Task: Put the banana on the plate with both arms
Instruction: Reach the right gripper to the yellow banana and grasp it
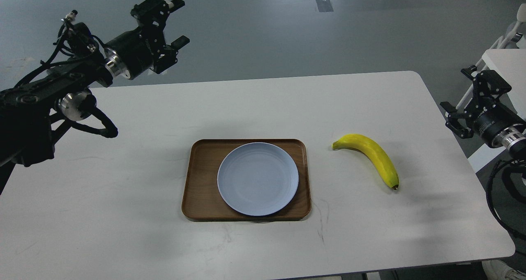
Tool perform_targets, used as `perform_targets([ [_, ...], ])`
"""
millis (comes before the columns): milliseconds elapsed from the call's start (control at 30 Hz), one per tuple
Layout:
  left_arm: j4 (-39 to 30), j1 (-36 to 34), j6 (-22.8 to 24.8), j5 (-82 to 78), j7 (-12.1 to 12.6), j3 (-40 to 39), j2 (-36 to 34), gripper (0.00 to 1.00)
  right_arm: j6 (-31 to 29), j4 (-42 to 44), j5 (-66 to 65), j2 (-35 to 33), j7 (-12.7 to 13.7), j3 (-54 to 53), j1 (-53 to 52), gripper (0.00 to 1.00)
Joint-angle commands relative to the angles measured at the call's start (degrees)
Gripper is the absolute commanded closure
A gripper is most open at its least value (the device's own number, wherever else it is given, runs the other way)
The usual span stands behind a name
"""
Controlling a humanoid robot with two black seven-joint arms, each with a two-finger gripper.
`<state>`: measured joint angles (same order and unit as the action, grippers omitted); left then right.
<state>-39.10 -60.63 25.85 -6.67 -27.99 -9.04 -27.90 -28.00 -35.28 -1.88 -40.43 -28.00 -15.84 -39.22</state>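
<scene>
The yellow banana (372, 155) lies on the white table, to the right of the tray, stem end toward the tray. The pale blue-grey plate (258, 178) lies flat and empty in the brown wooden tray (200, 185). My left gripper (181, 21) is open and empty, raised high at the far left, well back from the plate. My right gripper (456, 90) is open and empty, beyond the table's right edge, to the right of the banana.
The white table (123, 214) carries only the tray, plate and banana. Another white table (503, 60) and a chair frame stand at the far right. Grey floor lies beyond the table's far edge.
</scene>
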Motion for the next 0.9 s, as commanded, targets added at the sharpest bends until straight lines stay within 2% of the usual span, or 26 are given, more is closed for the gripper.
perform_targets([
  [0,-0.1,8.2,2.1,3.1,0.0,-8.5,-1.0,0.02,0.0,-0.1,-5.9,-0.1,0.0,2.5,-1.6,0.0],
  [67,-0.3,12.4,2.1,3.1,0.0,-14.0,-1.0,0.02,0.0,-0.3,-14.2,-0.6,0.0,3.5,-5.5,0.0],
  [167,-0.4,13.8,2.1,3.2,0.0,-16.8,-1.2,0.02,0.0,-1.7,-25.2,-3.6,0.0,5.4,-9.4,0.0],
  [533,-0.6,13.0,2.1,3.1,0.7,-17.5,-0.5,0.02,0.0,-13.0,-70.2,-4.5,0.0,17.6,-24.3,0.0],
  [667,-0.7,13.0,2.1,3.1,0.7,-17.5,-0.1,0.02,0.0,-13.5,-76.8,-2.4,0.0,21.6,-26.2,0.0],
  [867,-0.6,13.1,2.1,3.2,0.7,-17.6,-0.1,0.02,0.0,-12.7,-79.7,1.7,0.0,27.3,-26.5,0.0],
])
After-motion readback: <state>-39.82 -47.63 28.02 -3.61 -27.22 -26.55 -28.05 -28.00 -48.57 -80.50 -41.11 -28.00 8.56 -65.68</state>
